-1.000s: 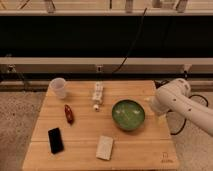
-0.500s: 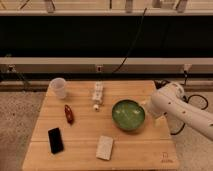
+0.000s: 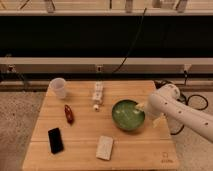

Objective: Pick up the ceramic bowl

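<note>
The ceramic bowl (image 3: 127, 115) is round, shallow and glossy green with a dark rim. It sits upright on the wooden table (image 3: 80, 160), right of centre. My white arm (image 3: 180, 114) reaches in from the right edge of the view. The gripper (image 3: 142, 107) is at the bowl's right rim, over its inner edge. Whether it touches the bowl does not show.
A translucent whitish cup (image 3: 58, 87) stands at the table's back left. A small white object (image 3: 97, 93) lies left of the bowl, behind it. A red object (image 3: 69, 113), a black phone (image 3: 55, 140) and a white packet (image 3: 105, 147) lie toward the front. Cables hang behind.
My arm has moved left, bringing the gripper from beside the table's right edge to the bowl's right rim. The bowl and other objects have not moved.
</note>
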